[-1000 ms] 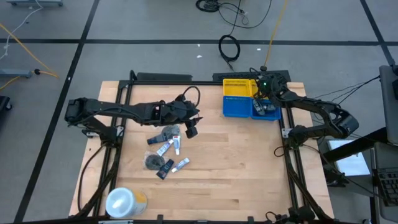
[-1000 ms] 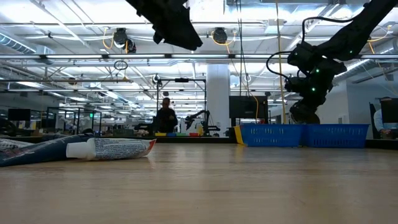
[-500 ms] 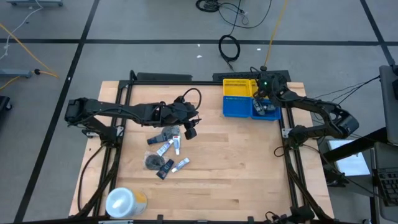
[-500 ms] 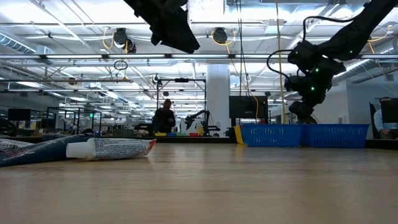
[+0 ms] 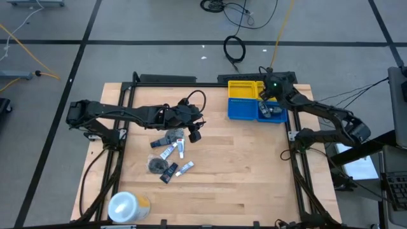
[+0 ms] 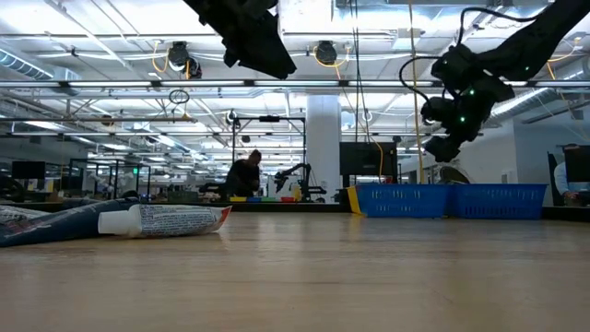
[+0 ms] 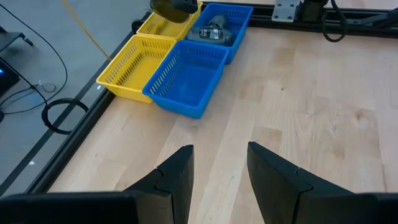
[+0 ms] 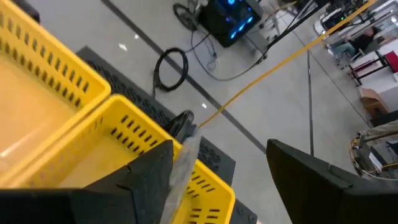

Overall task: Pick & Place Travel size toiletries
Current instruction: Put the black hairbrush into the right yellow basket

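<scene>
Travel size toiletries lie in a loose group (image 5: pixel 170 152) on the wooden table: dark round flat pieces (image 5: pixel 156 165), small white tubes (image 5: pixel 184 167) and a dark tube (image 5: pixel 168 173). One white tube (image 6: pixel 166 219) lies on its side close to the low camera. Some more items (image 5: pixel 272 112) rest in the right-hand blue basket (image 5: pixel 280 119). My left gripper (image 5: pixel 194 131) (image 7: pixel 219 168) hovers open just right of the group, nothing between its fingers. My right gripper (image 5: pixel 269 95) (image 6: pixel 446 148) is open above the baskets at the far right, a dark round piece in a clear bag still hanging at its fingers.
A second blue basket (image 5: pixel 243 109) and a yellow basket (image 5: pixel 245 88) stand at the table's far right. A large white-and-yellow roll (image 5: pixel 127 205) sits at the near left corner. Bare wood spans the table's middle and near right. A person (image 6: pixel 244 173) shows far behind the table.
My right gripper has gone up from just over the blue basket's rim to well above it and has tipped. The items in the basket stay where they lie.
</scene>
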Robot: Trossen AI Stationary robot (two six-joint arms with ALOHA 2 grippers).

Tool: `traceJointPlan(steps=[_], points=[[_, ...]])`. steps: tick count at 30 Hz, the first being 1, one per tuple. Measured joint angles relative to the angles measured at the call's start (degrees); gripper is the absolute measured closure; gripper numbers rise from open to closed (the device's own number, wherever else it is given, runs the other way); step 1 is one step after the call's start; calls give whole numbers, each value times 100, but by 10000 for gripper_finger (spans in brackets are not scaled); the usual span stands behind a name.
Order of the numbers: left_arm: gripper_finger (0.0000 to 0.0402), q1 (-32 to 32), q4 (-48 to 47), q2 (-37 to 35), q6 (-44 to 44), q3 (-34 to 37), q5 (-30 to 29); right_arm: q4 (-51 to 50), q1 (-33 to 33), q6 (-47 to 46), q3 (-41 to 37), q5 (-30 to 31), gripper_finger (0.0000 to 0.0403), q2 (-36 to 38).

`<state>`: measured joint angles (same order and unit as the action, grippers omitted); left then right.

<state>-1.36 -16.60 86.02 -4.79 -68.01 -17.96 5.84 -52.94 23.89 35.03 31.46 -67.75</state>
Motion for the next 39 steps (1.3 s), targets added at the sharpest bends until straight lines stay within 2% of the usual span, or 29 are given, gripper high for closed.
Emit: traceJointPlan(steps=[16,25,34,39], points=[[252,0,2,0,150,0,-15,-250,665,-213,0,-13,149,275],[252,0,-4,0,152,0,-15,-1260,352,-572,-1,144,149,271],[252,0,2,0,150,0,-15,-1096,97,-717,-220,-146,150,106],[252,0,3,0,139,0,-13,-1040,77,-674,-221,-122,167,-195]])
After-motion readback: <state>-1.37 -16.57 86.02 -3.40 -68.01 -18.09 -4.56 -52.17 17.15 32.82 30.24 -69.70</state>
